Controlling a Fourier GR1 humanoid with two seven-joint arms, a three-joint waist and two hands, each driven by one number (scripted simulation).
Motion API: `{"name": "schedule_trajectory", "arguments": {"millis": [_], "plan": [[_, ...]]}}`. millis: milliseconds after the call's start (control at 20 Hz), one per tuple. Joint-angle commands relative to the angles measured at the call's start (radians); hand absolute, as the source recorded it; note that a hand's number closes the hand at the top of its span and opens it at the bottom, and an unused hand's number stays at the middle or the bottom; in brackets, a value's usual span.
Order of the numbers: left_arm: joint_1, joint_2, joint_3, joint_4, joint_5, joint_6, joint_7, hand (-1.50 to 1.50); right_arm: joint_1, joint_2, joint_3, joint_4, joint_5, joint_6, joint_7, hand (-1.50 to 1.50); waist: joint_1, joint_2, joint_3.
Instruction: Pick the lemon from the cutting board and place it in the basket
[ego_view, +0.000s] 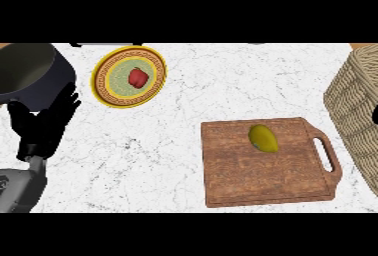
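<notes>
A yellow-green lemon (263, 138) lies on the upper middle of a brown wooden cutting board (251, 175) at the centre right of the counter. A woven wicker basket (358, 105) stands at the right edge, partly cut off by the view. My left hand (40, 125) rests open at the left, fingers up, far from the lemon. A small dark shape (375, 115) shows at the right edge in front of the basket; I cannot tell what it is. My right hand does not show clearly anywhere.
A dark grey pot (29, 67) stands at the back left, just above my left hand. A yellow-rimmed plate (111, 90) with a red pepper (137, 77) lies beside it. White marble counter stretches between the plate and the board.
</notes>
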Motion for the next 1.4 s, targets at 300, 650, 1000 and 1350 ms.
{"name": "schedule_trajectory", "arguments": {"millis": [300,650,1000,1350], "plan": [[0.009,0.006,0.036,0.008,0.000,-0.041,-0.015,0.00,0.094,-0.047,-0.036,0.151,0.013,0.015,-0.317,-1.50,0.010,0.004,0.001],[0.000,-0.019,0.038,-0.027,-0.006,-0.031,0.019,0.00,0.269,0.031,0.073,0.128,0.141,-0.208,-0.456,-1.50,0.003,0.001,0.002],[0.028,-0.016,0.060,-0.011,-0.021,-0.058,0.007,0.00,0.329,0.159,0.153,0.253,0.249,-0.411,-0.563,-1.50,0.004,0.000,0.001],[-0.002,-0.050,0.070,0.024,-0.068,-0.053,0.015,0.00,0.310,0.283,0.185,0.387,0.316,-0.471,-0.582,-1.50,-0.003,-0.002,0.000]]}}
